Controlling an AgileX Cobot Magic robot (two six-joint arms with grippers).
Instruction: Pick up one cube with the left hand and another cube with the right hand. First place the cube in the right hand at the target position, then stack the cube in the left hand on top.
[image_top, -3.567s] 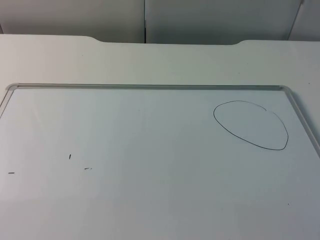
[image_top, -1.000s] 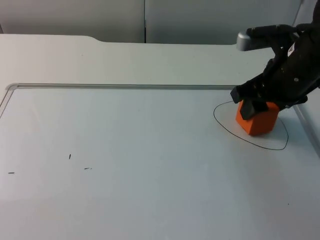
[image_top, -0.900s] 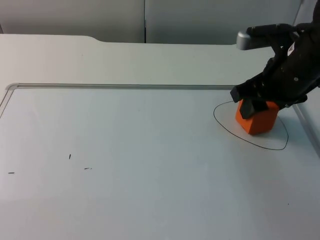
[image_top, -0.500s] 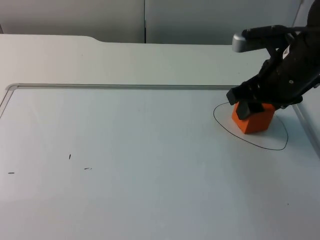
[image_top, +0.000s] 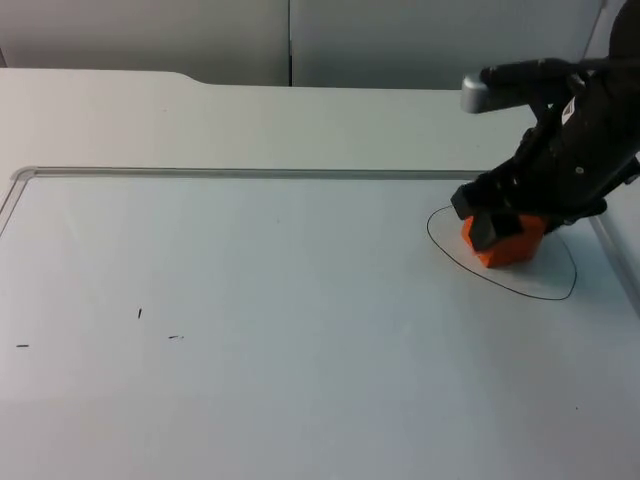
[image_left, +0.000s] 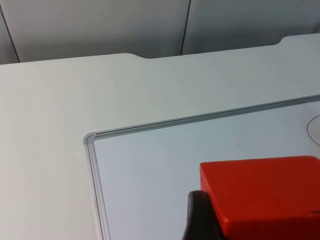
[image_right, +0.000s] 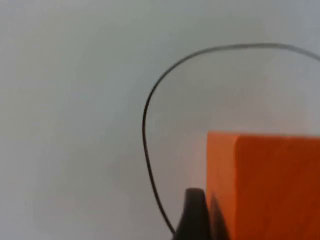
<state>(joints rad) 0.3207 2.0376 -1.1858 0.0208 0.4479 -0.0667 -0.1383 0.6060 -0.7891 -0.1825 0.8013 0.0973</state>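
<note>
Over on the left side, the left claw (image_left: 210, 220) is clamped on a red cube (image_left: 260, 192), carried well above the bench (image_left: 50, 125), with the corner of the whiteboard (image_left: 150, 165) beneath it; this arm looks to be waiting its turn. Sliding right across the board, past a few stray pen marks (image_top: 139, 313), we reach the action: the right claw (image_top: 505, 222) is shut on an orange cube (image_top: 503, 241), the cube sitting directly under the fingers, inside the drawn oval (image_top: 440, 255) and around the middle of its width. From the right wrist camera the oval's line curves just beside the cube's near edge (cube inside the line, not on it). Whether the cube's base is flat on the board or a touch tilted is hard to call; it looks slightly cocked in the top view. The key relation for what follows: the stacking spot lies far to the right of the left claw, straight under the right one, which I'd judge must release and clear away first.
</note>
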